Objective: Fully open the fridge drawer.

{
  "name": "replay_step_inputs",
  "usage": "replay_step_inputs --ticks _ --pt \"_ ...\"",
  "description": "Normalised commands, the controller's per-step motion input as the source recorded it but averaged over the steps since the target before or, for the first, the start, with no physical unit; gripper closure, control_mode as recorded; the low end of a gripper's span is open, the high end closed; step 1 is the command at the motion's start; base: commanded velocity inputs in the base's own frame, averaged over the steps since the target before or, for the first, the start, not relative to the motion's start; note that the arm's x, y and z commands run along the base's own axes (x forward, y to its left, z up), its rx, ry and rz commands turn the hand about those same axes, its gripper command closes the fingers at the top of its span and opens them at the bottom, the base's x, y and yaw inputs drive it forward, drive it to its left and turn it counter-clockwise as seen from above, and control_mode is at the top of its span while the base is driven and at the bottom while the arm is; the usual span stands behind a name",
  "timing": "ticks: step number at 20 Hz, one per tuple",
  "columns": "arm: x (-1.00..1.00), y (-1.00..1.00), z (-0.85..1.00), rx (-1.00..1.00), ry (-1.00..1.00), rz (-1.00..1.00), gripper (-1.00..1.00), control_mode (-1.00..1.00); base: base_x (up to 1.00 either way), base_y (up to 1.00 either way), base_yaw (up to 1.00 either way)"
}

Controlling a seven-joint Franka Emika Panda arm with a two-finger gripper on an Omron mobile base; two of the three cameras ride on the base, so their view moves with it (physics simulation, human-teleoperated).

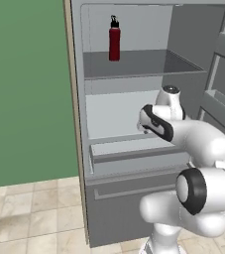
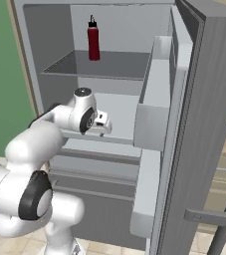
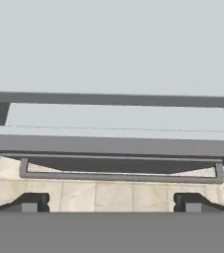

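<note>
The fridge drawer [image 1: 134,151] is a wide, shallow light-grey box under the lowest shelf, with a darker strip along its front edge. It sits inside the fridge body. It also appears in the right base view as the drawer [image 2: 97,149], and in the hand view as a pale band with the grey front strip [image 3: 111,146] below it. My gripper [image 2: 103,128] hangs just above the drawer's front, pointing down. Its dark fingertips [image 3: 32,202] stand far apart, so the gripper [image 3: 111,205] is open and holds nothing.
A red bottle [image 1: 114,39] stands on the upper shelf. Below the drawer is a taller dark-grey panel with a long bar handle [image 3: 118,175]. The open fridge door [image 2: 199,124] with its bins [image 2: 157,99] stands at the right. Tiled floor [image 1: 29,218] lies in front.
</note>
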Motion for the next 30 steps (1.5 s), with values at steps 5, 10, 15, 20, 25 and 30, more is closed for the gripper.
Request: replay_step_inputs --ticks 5,10,15,20,25,30 --pt "0.25 -0.02 -0.32 -0.02 0.00 0.00 -1.00 -1.00 0.00 0.00 0.00" --pt "0.18 0.00 -0.29 -0.02 0.00 0.00 -1.00 -1.00 0.00 0.00 0.00" --pt "0.30 0.00 -0.15 0.00 0.00 0.00 -1.00 -1.00 0.00 0.00 0.00" --pt "0.30 0.00 -0.09 0.00 0.00 0.00 -1.00 -1.00 0.00 0.00 0.00" --pt "0.23 0.00 -0.20 -0.02 0.00 0.00 -1.00 -1.00 0.00 0.00 0.00" --pt "0.20 0.00 -0.32 -0.03 0.00 0.00 -1.00 -1.00 0.00 0.00 0.00"
